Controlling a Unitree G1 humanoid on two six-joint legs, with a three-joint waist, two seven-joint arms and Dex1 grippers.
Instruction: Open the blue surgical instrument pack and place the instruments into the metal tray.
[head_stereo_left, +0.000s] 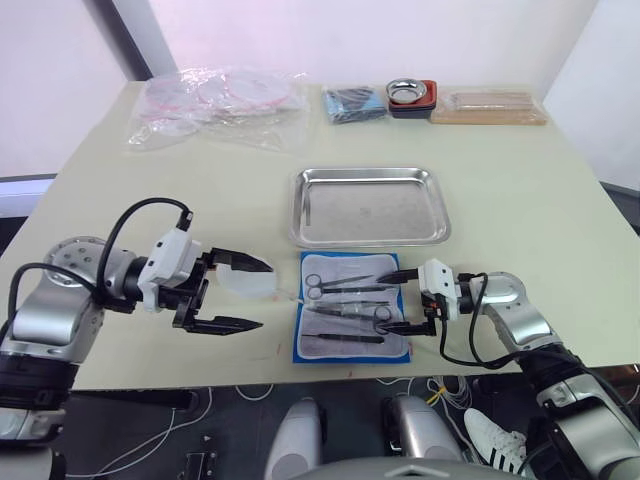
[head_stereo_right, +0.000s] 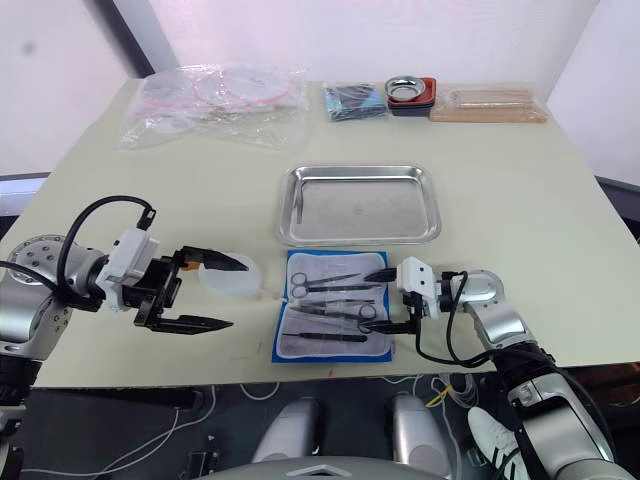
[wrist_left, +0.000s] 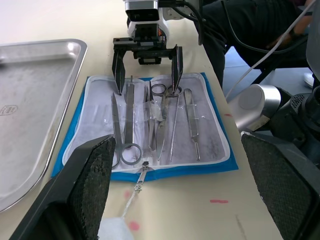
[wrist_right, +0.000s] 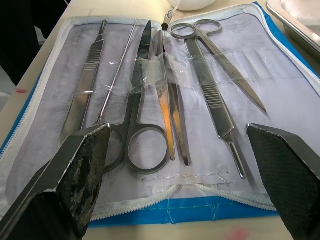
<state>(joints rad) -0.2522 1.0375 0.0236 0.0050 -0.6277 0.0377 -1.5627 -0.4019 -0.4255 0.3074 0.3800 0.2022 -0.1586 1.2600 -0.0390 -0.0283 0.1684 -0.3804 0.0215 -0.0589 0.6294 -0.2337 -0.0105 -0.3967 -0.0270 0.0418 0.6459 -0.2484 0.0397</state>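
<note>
the blue surgical instrument pack (head_stereo_left: 352, 320) lies unzipped on the table just before the nearly empty metal tray (head_stereo_left: 368, 205), so the wide right gripper (head_stereo_left: 404, 301) should straddle one scissor's (wrist_right: 145, 117) shank, while the left gripper (head_stereo_left: 232, 293) waits wide.

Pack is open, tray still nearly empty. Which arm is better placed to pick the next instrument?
Right. The right gripper is open at the open blue pack's edge, jaws over the instruments. The left gripper is open too, but off to the pack's side over bare table, so it would likely need a longer reach.
</note>
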